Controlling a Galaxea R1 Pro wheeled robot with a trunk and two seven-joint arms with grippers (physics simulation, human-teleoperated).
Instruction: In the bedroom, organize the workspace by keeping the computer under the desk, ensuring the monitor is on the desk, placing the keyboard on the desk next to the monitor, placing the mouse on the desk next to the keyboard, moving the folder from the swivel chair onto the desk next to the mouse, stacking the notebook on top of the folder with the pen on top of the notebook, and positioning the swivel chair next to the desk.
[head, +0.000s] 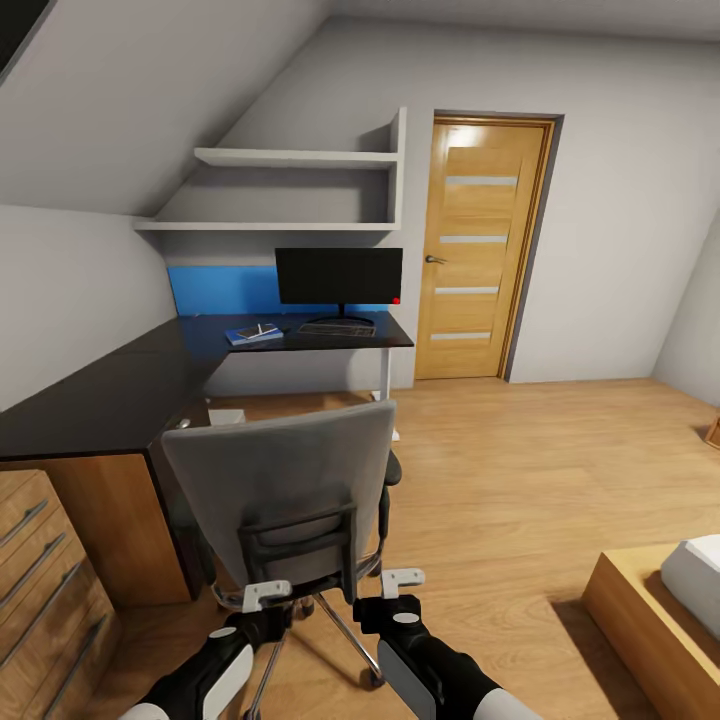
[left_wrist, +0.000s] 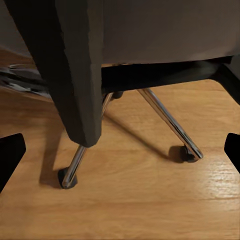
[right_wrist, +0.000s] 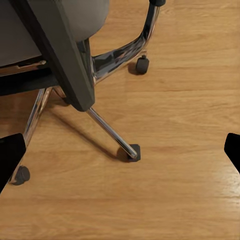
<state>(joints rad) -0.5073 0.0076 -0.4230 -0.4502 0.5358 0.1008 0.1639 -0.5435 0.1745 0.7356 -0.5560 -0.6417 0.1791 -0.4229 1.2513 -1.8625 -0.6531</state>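
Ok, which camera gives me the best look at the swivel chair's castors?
The right wrist view: three castors show, with the chrome legs, on bare wood floor. The left wrist view shows two castors. The head view mostly shows the swivel chair back.

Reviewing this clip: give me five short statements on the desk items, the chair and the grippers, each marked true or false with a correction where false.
1. The monitor stands on the desk. True.
2. The keyboard lies on the floor. False: it lies on the desk, in front of the monitor.
3. The swivel chair has its back toward the robot. True.
4. The left gripper is shut on the chair. False: its fingers stand apart, open.
5. The door stands open. False: it is closed.
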